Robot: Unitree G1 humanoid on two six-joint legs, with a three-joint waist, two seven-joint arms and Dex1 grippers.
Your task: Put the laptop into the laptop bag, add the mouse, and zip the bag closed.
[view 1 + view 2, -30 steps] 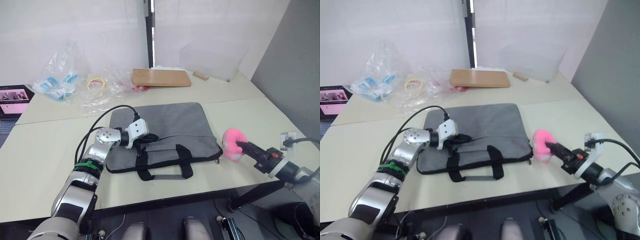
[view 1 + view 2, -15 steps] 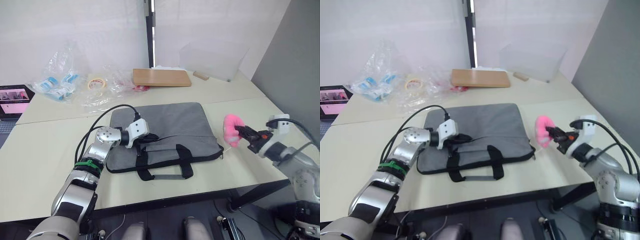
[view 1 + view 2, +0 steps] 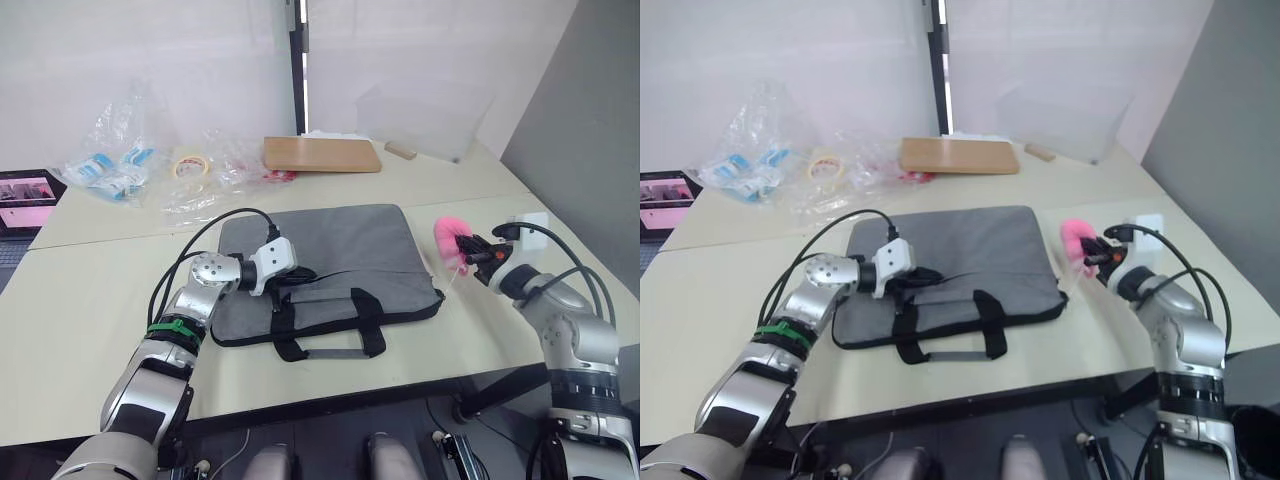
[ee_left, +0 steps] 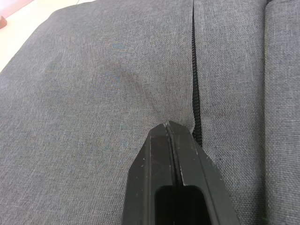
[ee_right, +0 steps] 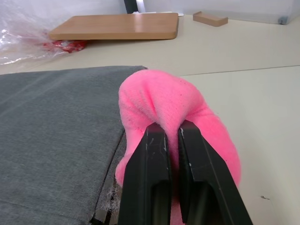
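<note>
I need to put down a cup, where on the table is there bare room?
Bare patches: left of the laptop bag, the front strip before its handles, and right of the wooden board. Crowded: the back left, with plastic bags and tape roll.

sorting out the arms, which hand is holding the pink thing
The right hand, shut on the pink soft object beside the laptop bag; the left hand rests shut on the bag.

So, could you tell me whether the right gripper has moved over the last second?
Yes. The right gripper, shut on the pink soft object, has swung away from the table's near edge, toward the laptop bag's far right corner.
</note>
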